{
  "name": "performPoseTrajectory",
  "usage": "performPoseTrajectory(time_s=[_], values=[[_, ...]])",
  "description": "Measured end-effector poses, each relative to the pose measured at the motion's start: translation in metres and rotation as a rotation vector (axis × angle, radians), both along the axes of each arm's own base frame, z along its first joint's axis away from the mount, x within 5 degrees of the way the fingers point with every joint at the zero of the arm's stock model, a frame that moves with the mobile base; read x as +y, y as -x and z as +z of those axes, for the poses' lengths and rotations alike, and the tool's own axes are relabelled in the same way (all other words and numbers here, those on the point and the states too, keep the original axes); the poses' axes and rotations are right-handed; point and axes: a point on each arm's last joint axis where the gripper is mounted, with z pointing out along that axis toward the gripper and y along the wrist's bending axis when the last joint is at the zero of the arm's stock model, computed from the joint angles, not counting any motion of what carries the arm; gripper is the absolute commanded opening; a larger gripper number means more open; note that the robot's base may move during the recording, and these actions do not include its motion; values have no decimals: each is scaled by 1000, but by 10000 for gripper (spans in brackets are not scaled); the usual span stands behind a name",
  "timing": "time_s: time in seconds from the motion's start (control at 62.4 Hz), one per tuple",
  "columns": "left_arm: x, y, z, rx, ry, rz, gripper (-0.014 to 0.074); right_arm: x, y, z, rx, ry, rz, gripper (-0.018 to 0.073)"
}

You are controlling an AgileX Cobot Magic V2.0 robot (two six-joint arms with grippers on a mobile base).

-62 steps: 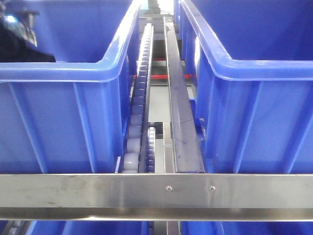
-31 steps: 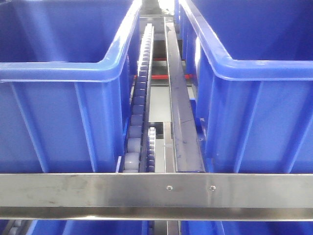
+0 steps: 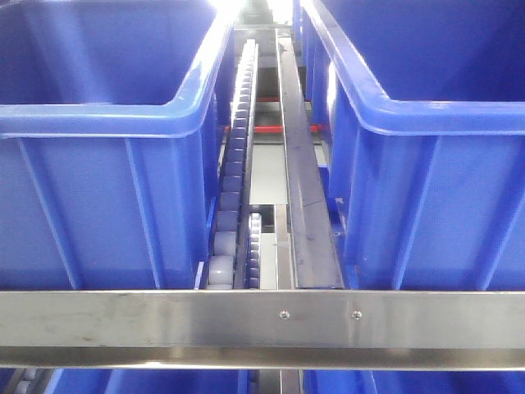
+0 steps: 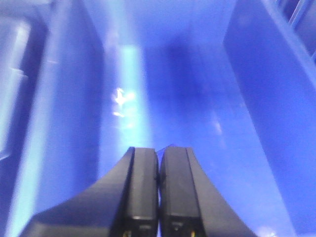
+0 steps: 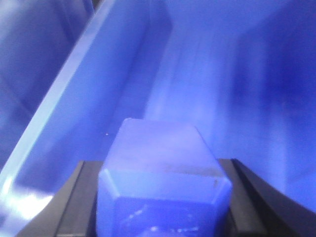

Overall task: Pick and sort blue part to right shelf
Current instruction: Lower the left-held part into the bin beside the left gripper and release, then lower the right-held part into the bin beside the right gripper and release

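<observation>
From in front, the right shelf (image 3: pixel 262 324) shows its steel front rail with two screws, and behind that rail two big blue bins: the left bin (image 3: pixel 98 189) and the right bin (image 3: pixel 435 189), well apart, with a roller track (image 3: pixel 234 180) and a steel divider (image 3: pixel 305 205) running between their rims. The right gripper (image 5: pixel 163 197) has its fingers (image 5: pixel 76 202) clamped on the blue part (image 5: pixel 163 173), above a blue bin's open interior, a wall edge close on its left. The left gripper (image 4: pixel 159 192) has its fingers pressed together, empty, over a bare blue floor.
</observation>
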Motion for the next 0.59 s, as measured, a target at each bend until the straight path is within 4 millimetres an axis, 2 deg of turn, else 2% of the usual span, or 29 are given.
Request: performPoseTrajectory(time_s=[0.032, 0.112, 0.273, 0.385, 0.481, 0.593], values=[[2, 8, -2, -18, -1, 1, 125, 3, -11, 6, 30, 7, -5, 195], [5, 22, -6, -50, 1, 2, 125, 9, -42, 6, 148, 35, -30, 195], [9, 42, -9, -104, 12, 2, 125, 1, -97, 1, 297, 40, -134, 195], [11, 50, -10, -130, 16, 2, 125, -12, -130, -13, 364, 43, -201, 195], [12, 53, -10, -141, 18, 2, 125, -20, -159, -37, 432, 58, -230, 195], [12, 53, -10, -142, 19, 2, 125, -20, -183, -65, 483, 68, -233, 195]])
